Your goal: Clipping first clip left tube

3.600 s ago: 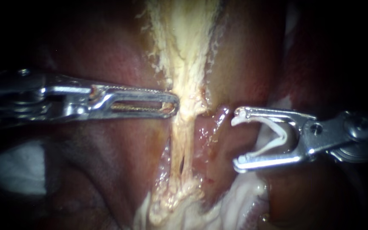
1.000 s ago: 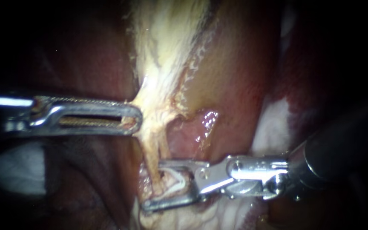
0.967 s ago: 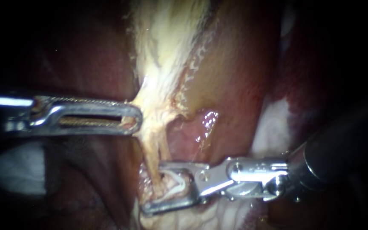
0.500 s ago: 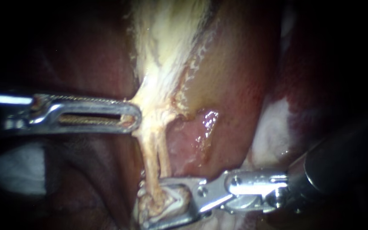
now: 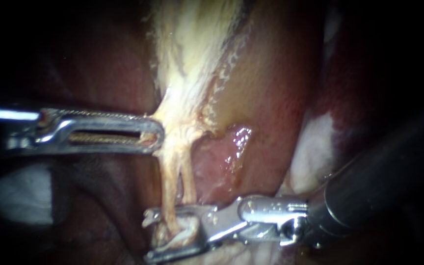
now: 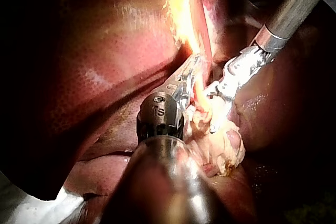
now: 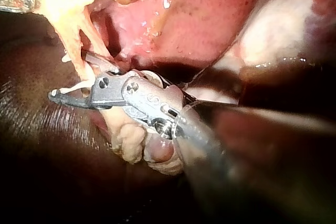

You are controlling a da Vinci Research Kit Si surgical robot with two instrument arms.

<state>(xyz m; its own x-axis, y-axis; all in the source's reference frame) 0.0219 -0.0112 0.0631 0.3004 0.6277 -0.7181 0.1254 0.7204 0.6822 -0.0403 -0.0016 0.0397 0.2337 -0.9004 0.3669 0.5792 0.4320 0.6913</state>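
Two thin pale tubes run down from a strip of pale fatty tissue (image 5: 187, 64). The left tube (image 5: 169, 181) passes between the open jaws of my right instrument (image 5: 147, 237), which carry a white clip (image 5: 172, 241) around it. The right tube (image 5: 188, 181) disappears behind the upper jaw. My left instrument (image 5: 159, 133) has its slotted jaws shut on the edge of the pale tissue, holding it leftward. In the right wrist view the jaws of the right instrument (image 7: 71, 77) straddle the tube (image 7: 79, 64). The left wrist view shows the left instrument (image 6: 189, 74) beside the right instrument (image 6: 231, 85).
Dark red liver (image 5: 99, 59) lies left of the pale strip, with smoother reddish-brown tissue (image 5: 266, 98) to its right. White gauze shows at the left (image 5: 18, 194) and behind the right shaft (image 5: 315, 147). Lumpy pale fat (image 7: 128, 135) sits under the right instrument's jaws.
My right instrument came in from the right and set its open, clip-loaded jaws around the tubes, then slid left and lower. The left instrument drew the pale tissue leftward, then held still.
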